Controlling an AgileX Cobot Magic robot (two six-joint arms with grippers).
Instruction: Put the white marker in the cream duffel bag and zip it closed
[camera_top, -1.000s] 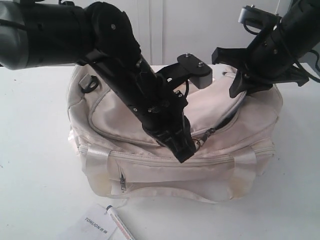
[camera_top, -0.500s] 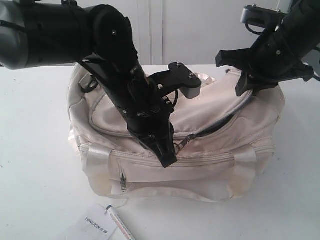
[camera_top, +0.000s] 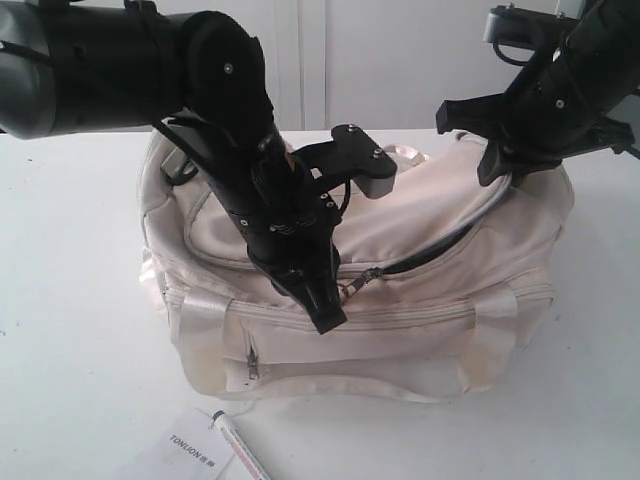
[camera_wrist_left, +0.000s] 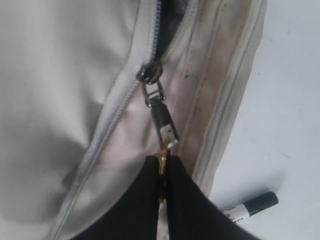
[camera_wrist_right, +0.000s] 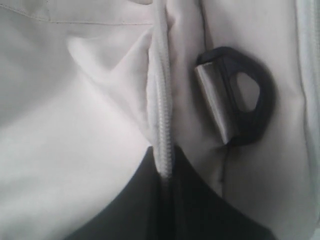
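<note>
Clamping confirmed: left gripper (camera_wrist_left: 163, 172) jaws pinch the gold zipper pull (camera_wrist_left: 163, 125); right gripper (camera_wrist_right: 165, 172) jaws pinch the cream duffel bag (camera_top: 430, 215) at its zipper tape. Outside it, the white marker (camera_top: 240, 450) lies on the table (camera_top: 60, 300).

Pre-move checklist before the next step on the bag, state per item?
1. Left gripper on the zipper pull: ok, shut on its gold ring.
2. Right gripper anchoring the cream duffel bag: ok, shut on the zip edge beside the black end ring.
3. Main zip open: ok in part, a dark gap shows on the right-hand stretch only.
4. Gap wide enough for the marker: cannot tell.
5. White marker inside the bag: not ok, it lies on the table in front of the bag, by the paper tag.
6. A gripper free to pick the marker: not ok, both are shut on the bag.
</note>
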